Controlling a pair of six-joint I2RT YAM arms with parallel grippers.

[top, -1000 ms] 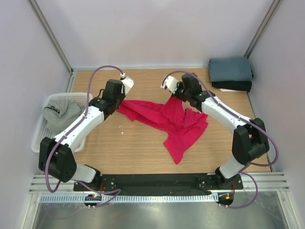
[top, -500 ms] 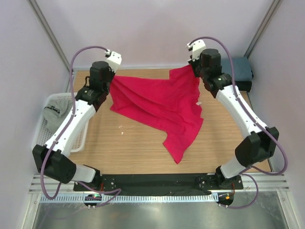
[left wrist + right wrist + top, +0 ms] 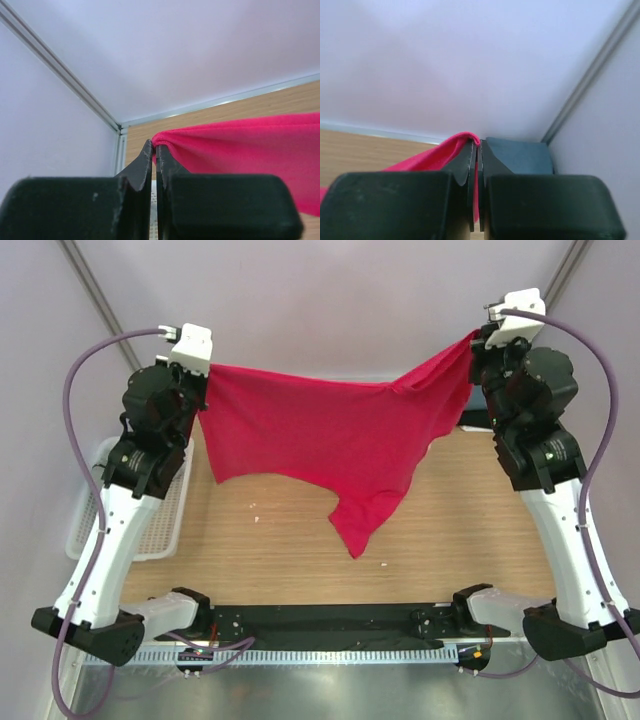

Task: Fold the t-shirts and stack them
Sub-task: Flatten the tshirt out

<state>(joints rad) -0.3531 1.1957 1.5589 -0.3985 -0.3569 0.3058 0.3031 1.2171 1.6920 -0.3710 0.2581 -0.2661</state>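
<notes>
The crimson-red t-shirt (image 3: 330,435) hangs spread in the air between both arms, its lower point dangling toward the table near the middle. My left gripper (image 3: 203,372) is shut on its left top corner, seen pinched in the left wrist view (image 3: 154,145) with red cloth (image 3: 240,150) running right. My right gripper (image 3: 474,340) is shut on the right top corner, red cloth (image 3: 435,155) pinched between the jaws (image 3: 479,145). The folded slate-blue t-shirt (image 3: 520,156) lies behind the right gripper. The grey and black t-shirts are hidden.
A white mesh basket (image 3: 85,525) stands at the table's left edge, mostly behind the left arm. The wooden table (image 3: 270,540) lies below the hanging shirt. Walls and metal corner posts close in at back, left and right.
Both grippers have risen and moved apart, lifting the red t-shirt off the table and stretching it wide in the air. The arms now stand much higher.
</notes>
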